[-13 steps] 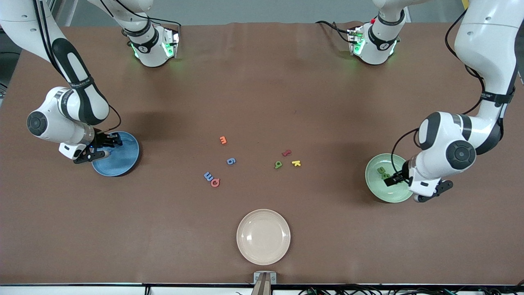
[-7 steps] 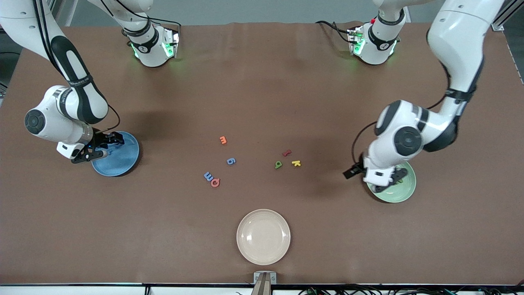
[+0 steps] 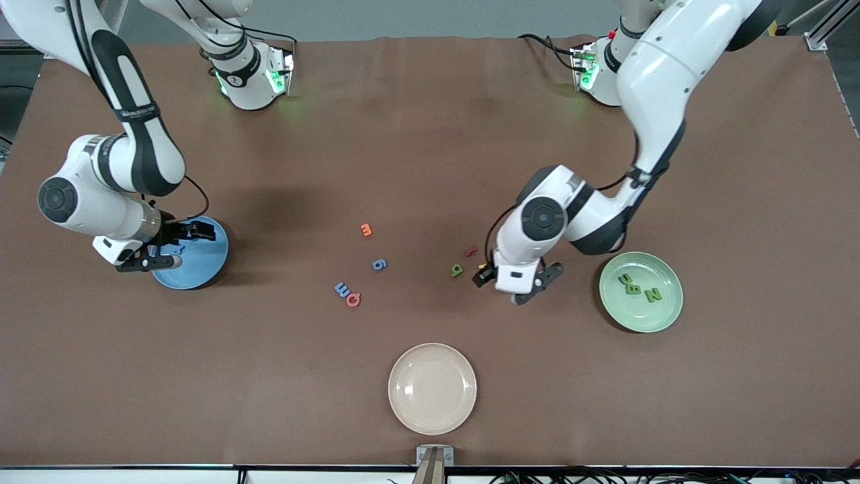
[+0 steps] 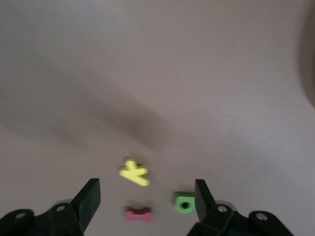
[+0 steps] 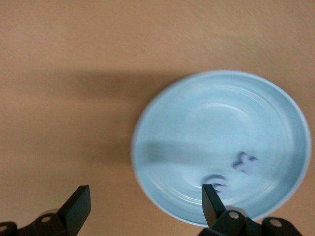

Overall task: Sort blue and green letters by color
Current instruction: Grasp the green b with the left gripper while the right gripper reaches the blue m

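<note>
On the brown tabletop [image 3: 430, 148], three green letters [image 3: 635, 286], one reading "N", lie in the green plate [image 3: 665, 316]. Two blue letters [image 5: 231, 172] lie in the blue plate [image 3: 201, 269]. The left tool [image 4: 142, 199], fingers apart, hangs over the yellow letter [image 4: 134, 172]. The right tool [image 5: 142, 201], fingers apart, hangs over the blue plate's edge.

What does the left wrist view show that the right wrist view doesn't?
Only the left wrist view: the open left gripper over bare table, with a yellow letter, a red letter and a green letter lying near its fingertips.

Only the right wrist view: the blue plate with two blue letters in it, and the open right gripper over the plate's edge.

Both: brown tabletop and a pair of black, spread fingers with nothing between them.
</note>
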Tool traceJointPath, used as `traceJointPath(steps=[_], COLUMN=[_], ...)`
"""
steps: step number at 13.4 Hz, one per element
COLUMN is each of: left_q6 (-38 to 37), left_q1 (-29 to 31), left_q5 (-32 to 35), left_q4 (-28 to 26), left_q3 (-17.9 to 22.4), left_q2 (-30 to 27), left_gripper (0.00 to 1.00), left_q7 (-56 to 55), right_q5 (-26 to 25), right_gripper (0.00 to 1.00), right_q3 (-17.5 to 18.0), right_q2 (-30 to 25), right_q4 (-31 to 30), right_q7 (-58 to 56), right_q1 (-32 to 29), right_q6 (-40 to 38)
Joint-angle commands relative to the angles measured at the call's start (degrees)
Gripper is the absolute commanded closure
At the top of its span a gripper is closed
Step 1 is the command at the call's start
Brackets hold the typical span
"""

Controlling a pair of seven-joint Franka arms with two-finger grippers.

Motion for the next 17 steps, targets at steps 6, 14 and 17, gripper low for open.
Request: traceJointPath(steps=[6,14,17], left_q6=[-0.7,-4.4,-4.9], left_q1=[-10.3,-12.3,-12.4], left_q5=[0.1,0.7,0.7], left_q4=[13.3,12.9,12.9], left_q3=[6.2,6.3,6.3], left_q2=[10.3,10.0,10.2], left_gripper=[0.36,0.38,0.38], left_q7=[-7.1,-8.5,-8.6], right_q5=[-0.7,-0.7,-0.7], right_gripper=[0.00,0.00,0.00], right_q3=[-0.2,-0.2,-0.2], right_q2=[7.5,16.8,18.2], right_q4=[11.6,19.9,20.1], right_q7=[1.0,-9.2,-9.1], right_q1=[14.1,21.5,24.2], right_q6=[-0.4,3.4,5.3])
